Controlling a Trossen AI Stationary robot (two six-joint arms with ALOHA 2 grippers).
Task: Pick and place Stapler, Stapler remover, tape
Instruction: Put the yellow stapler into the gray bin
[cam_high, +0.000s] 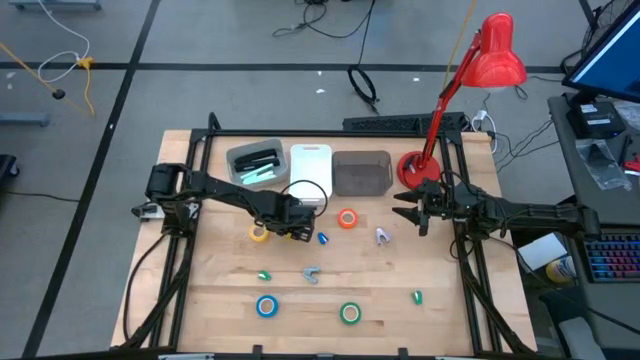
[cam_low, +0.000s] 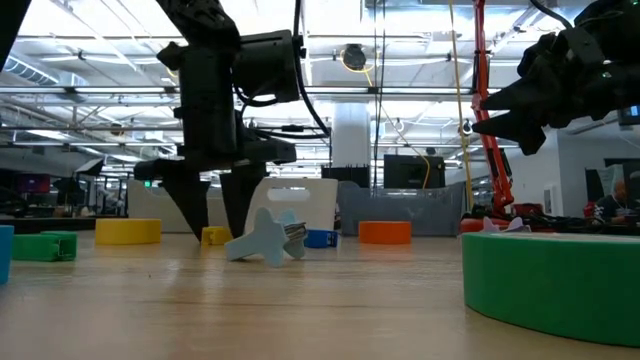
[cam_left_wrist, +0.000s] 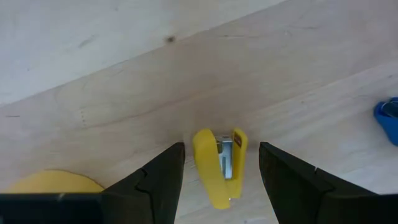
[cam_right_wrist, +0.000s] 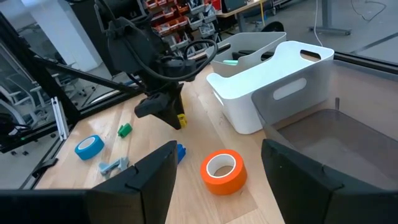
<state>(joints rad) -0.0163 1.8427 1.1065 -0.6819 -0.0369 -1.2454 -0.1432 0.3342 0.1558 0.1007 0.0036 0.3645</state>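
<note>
Three bins stand at the table's (cam_high: 200, 300) far edge: the grey bin (cam_high: 254, 163) holds a black stapler (cam_high: 256, 160), the white (cam_high: 311, 168) and dark (cam_high: 361, 172) bins show nothing. Tape rolls remain loose. The left claw (cam_left_wrist: 221, 163), released, straddles a small yellow stapler (cam_left_wrist: 219, 168); the right claw (cam_high: 408, 208) waits spread.

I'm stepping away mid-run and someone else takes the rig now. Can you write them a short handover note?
Left gripper: open, lowered over a small yellow stapler lying on the table between its fingers, not yet gripped.
Right gripper: open, waiting at the table's right side, holding nothing.
Yellow tape, orange tape, blue tape and green tape all lie loose on the table.
Grey bin already holds some items; white bin and dark bin stand beside it.
Left: grasp the stapler, bin it, then the rolls and small pieces.
</note>
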